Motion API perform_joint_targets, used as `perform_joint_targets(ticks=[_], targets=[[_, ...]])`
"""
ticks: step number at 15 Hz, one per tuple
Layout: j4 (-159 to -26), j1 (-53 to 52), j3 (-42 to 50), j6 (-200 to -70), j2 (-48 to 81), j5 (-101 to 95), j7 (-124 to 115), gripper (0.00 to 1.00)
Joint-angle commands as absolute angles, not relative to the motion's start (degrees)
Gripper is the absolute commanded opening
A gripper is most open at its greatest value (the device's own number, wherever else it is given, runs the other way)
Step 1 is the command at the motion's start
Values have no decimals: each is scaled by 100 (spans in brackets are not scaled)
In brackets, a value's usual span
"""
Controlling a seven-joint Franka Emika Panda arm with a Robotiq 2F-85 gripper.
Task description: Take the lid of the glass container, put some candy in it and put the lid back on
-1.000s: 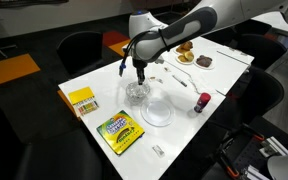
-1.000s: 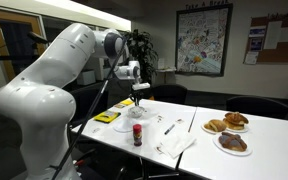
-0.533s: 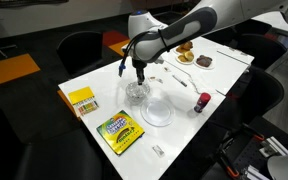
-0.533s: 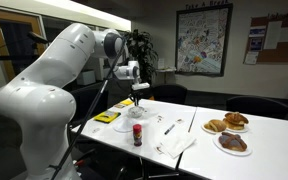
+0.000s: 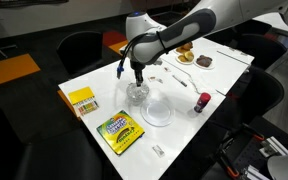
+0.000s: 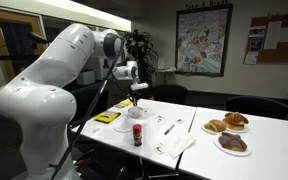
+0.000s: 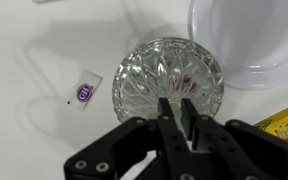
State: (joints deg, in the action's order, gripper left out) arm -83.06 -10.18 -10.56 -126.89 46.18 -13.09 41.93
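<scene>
One candy [image 7: 87,91], round blue-red logo illegible, near glass container [image 7: 169,75]

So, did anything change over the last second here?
Almost nothing. The arm shifts its upper links very slightly in an exterior view. The gripper stays above the glass container, fingers close together, and nothing is visibly taken or released. The container, the white plate, the wrapped candy beside it and the yellow-green box stay put.

almost no legible text anywhere, round blue-red logo on candy [image 7: 85,92] beside glass container [image 7: 174,85] unreadable, yellow-green box [image 5: 118,131] near it illegible, wall poster [image 6: 201,42] heading reads 'Take A Break'
</scene>
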Motion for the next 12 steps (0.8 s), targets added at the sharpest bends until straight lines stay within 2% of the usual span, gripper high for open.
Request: perform_joint_targets(ticks=[1,4,5,7,12], targets=[[-8272,-1017,-1031,-12767,4667,-1392,4210,4],[-8404,-951,-1070,-12963,4604,-1384,4327,4],[-8440,-913,-1095,-13013,4587,-1348,4366,41],[-8509,-828,-1155,-13098,4527,-1268,4463,49],[-8497,-717,-1292,-13095,4464,-1236,4952,84]])
